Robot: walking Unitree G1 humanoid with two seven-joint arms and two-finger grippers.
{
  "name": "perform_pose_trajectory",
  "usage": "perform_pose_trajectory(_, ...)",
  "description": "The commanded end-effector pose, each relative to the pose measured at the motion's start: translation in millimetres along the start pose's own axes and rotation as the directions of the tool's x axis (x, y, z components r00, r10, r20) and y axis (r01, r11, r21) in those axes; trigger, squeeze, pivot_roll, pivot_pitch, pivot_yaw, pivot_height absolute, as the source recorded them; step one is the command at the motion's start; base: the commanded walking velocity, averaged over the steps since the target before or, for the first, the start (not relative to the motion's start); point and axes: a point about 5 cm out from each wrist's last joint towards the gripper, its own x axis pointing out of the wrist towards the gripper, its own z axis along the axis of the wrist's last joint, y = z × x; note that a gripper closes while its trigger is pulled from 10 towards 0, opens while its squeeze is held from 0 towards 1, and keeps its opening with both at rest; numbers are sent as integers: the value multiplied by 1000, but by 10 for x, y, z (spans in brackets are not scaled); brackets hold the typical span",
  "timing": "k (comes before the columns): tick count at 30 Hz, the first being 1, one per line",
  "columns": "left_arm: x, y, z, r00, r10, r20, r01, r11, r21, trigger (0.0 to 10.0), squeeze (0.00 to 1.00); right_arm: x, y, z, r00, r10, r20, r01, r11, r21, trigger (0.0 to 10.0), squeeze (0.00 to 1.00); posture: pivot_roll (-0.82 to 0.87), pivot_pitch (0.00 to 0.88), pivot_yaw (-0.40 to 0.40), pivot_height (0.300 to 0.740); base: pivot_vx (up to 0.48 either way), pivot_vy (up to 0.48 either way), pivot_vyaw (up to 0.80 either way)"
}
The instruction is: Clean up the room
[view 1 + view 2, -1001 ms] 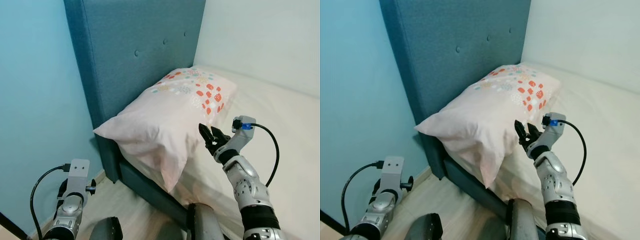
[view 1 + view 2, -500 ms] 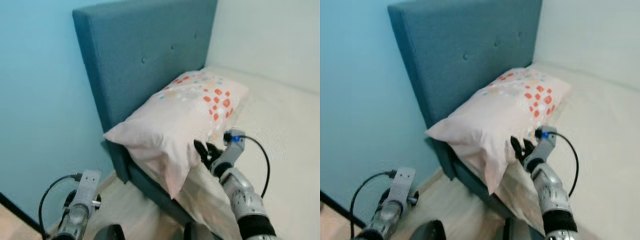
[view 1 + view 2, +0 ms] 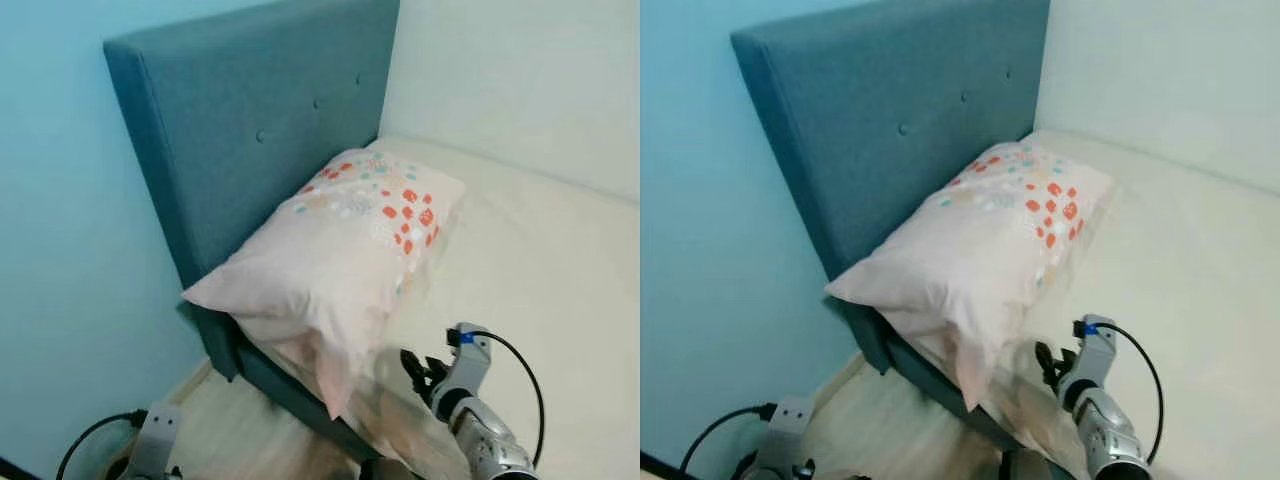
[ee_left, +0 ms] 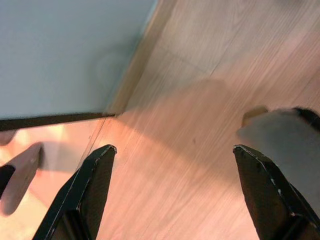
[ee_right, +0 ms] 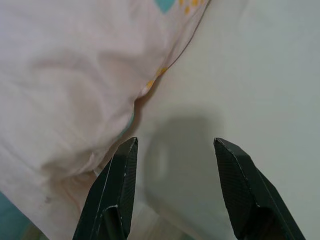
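A pale pink pillow [image 3: 335,250] with red, teal and yellow dots lies at the head of the bed [image 3: 520,260], its near corner hanging past the mattress edge. My right gripper [image 3: 417,368] hovers open just above the cream sheet, a little to the right of that hanging corner and apart from it. In the right wrist view the pillow [image 5: 65,85] fills one side and the sheet [image 5: 250,75] the other, with nothing between the fingers. My left gripper [image 4: 172,185] hangs open over the wooden floor.
A teal padded headboard [image 3: 250,130] stands behind the pillow, against a light blue wall [image 3: 70,260]. A white wall [image 3: 520,80] runs along the bed's far side. Wooden floor [image 3: 225,430] lies beside the bed frame.
The camera has pulled back and up, so the scene sits lower. My right gripper has dropped and drawn back from the pillow's side toward the bed edge. The left arm hangs lower.
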Motion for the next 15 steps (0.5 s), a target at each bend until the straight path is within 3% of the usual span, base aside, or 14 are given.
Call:
perform_pose_trajectory(1,-11,-3,-69,1000,-4,-28,4,1000,18,10000,0,-38,-72,-56,999,-32,-7,32,999,0,10000,0,0,0,-19,639,0,0,0)
perform_pose_trajectory(9,-33,-59,-166,997,-30,-76,30,1000,6,10000,0,-70,-119,-226,997,-40,-59,39,999,-21,10000,0,-18,0,-23,669,0,0,0)
perform_pose_trajectory(15,-22,-52,-135,996,-25,-84,24,1000,-8,10000,0,-120,-172,-350,993,-63,-98,61,998,-19,10000,0,-17,0,-23,698,-480,0,0)
